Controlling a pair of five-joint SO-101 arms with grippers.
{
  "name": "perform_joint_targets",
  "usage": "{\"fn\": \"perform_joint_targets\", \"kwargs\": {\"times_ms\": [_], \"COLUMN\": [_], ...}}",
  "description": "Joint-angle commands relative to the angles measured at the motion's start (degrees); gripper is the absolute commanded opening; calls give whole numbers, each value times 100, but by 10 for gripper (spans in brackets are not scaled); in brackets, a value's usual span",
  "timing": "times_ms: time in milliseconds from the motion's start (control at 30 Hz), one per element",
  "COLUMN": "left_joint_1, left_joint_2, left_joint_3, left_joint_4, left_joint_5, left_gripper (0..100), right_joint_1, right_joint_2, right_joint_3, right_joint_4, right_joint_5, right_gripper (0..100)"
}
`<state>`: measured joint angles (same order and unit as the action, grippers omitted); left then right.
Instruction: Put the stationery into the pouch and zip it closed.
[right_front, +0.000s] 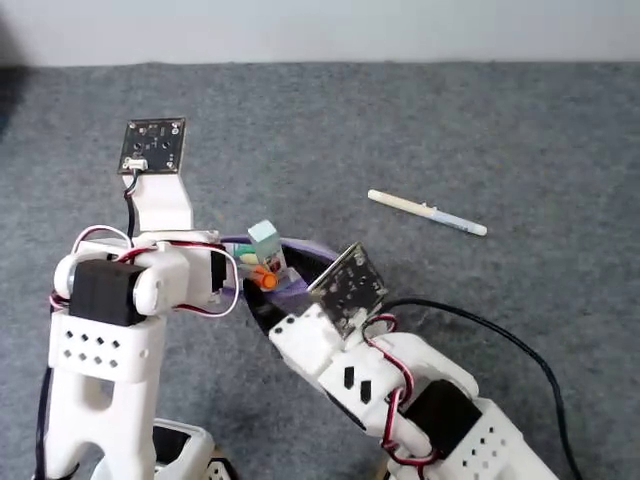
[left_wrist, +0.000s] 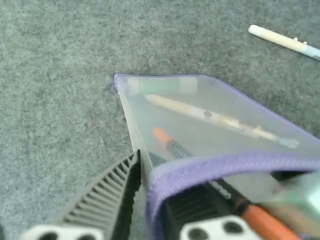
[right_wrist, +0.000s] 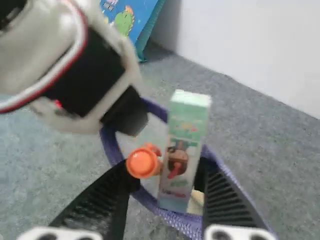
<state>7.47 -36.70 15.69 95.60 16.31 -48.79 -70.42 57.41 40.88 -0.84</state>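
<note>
A translucent pouch (right_front: 303, 252) with a purple zip rim lies between the two arms, its mouth held up. My left gripper (left_wrist: 148, 176) is shut on the rim (left_wrist: 210, 167) at one end of the mouth, and it shows in the high view (right_front: 228, 276) too. Through the pouch wall I see a cream pen (left_wrist: 210, 116) and an orange-tipped pen (left_wrist: 161, 135). My right gripper (right_wrist: 167, 180) is opening around a green-topped box (right_wrist: 182, 150) upright in the mouth, with an orange cap (right_wrist: 144, 161) beside it between the fingers. A cream and blue pen (right_front: 425, 212) lies loose on the carpet, far right.
Grey carpet covers the whole table. The right arm's black cable (right_front: 505, 338) loops across the carpet at the right. A blue picture book (right_wrist: 131, 16) leans against the wall behind the left arm (right_wrist: 65, 75).
</note>
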Motion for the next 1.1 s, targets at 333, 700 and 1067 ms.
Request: {"fn": "perform_joint_targets", "kwargs": {"times_ms": [333,700,1067], "left_joint_1": [-9,-9,-9], "left_joint_2": [0,0,0], "left_joint_3": [-180,-180,-180], "left_joint_4": [-149,-149,-132], "left_joint_5": [70,70,70], "left_gripper": [11,11,11], "right_joint_1": [-40,-22,-13], "right_joint_2": [-84,611,1262], "right_joint_3": [-624,-440,-1248], "right_joint_4": [163,-347,295], "right_joint_5": [132,536,519], "right_gripper": [151,106,253]}}
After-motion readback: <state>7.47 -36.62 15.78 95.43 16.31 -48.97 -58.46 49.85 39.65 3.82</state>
